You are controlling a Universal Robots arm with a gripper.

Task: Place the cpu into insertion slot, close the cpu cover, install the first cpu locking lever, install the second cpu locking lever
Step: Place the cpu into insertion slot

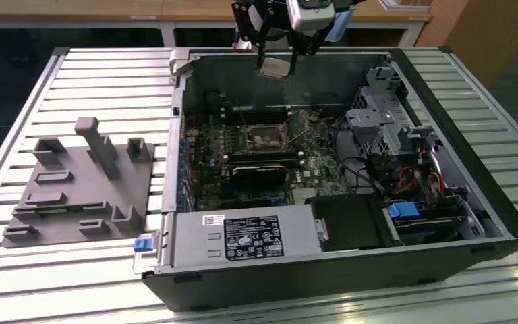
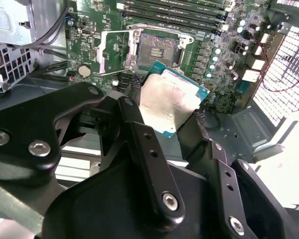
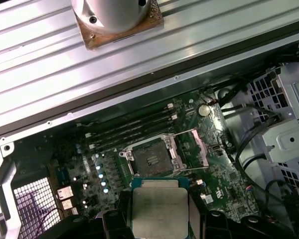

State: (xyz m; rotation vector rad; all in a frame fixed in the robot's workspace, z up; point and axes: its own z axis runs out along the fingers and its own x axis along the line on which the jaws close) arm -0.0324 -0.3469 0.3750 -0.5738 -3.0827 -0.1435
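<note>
Currently grips the cpu (image 1: pixel 274 67) in clenched fingers (image 1: pixel 262 47) above the case (image 1: pixel 475 202), exterior view. Second wrist view: holds cpu (image 2: pixel 169 102) apart from slot (image 2: pixel 159 47). First wrist view: hangs near slot (image 3: pixel 152 159), cover (image 3: pixel 194 147) swung open.

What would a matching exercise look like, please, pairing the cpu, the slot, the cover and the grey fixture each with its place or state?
Things:
1. cpu
2. slot
3. cover
4. grey fixture

Places or states:
A. on the table, outside the case
B. held in the gripper, above the board
C. swung open beside the slot
D. empty, pin field exposed

Pairs: 1-B; 2-D; 3-C; 4-A
</note>
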